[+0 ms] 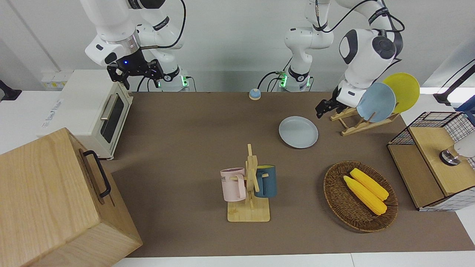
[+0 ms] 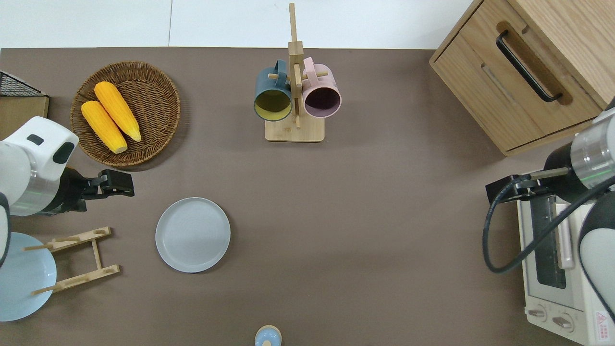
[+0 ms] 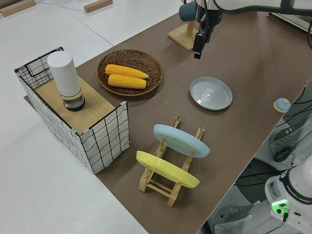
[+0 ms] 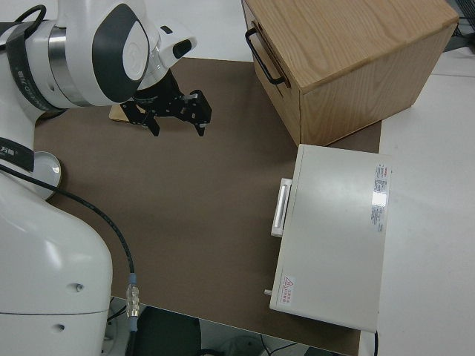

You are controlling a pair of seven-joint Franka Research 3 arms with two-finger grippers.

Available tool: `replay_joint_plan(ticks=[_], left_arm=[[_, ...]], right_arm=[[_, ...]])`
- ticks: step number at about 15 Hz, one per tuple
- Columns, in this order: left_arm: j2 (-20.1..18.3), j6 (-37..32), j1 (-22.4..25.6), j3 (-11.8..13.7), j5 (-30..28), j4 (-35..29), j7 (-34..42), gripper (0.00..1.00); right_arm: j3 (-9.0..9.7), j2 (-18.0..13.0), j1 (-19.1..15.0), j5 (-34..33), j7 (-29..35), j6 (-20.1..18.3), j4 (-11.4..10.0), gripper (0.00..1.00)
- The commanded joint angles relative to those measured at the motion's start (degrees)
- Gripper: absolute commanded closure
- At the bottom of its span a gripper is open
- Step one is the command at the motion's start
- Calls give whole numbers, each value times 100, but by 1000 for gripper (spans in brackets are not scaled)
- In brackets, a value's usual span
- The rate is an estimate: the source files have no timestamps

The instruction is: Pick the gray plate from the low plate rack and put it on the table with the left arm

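gray plate [image 2: 192, 234] flat on table [image 2: 375, 202], beside low plate rack [image 2: 77, 259], near corn basket [image 2: 126, 113]

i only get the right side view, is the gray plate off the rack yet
observer: yes, the gray plate lies flat on the table, beside the low plate rack.
operator: left gripper on it
observer: no, the left gripper is up in the air, apart from the plate, over bare mat next to the wicker basket.
operator: whats in the rack now
observer: a light blue plate and a yellow plate stand in its slots.
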Motion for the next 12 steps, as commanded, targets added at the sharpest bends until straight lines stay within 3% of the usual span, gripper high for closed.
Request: replay_joint_plan(ticks=[1,2,7,12], left_arm=[[5,-355,-70,-79,896,423,132,0],[5,-513,-71,-131,1082,537,141,0],[-3,-1050,-62,-149,918,1135,158,0],[-12,-1401,-53,-79,337,1487,167,0]], right_arm=[[134,-14,-147,-38,73,-82,55,17],[134,-14,-147,-38,73,-82,55,17],[134,-14,-147,-38,73,-82,55,17],[134,-14,-147,-38,73,-82,55,17]])
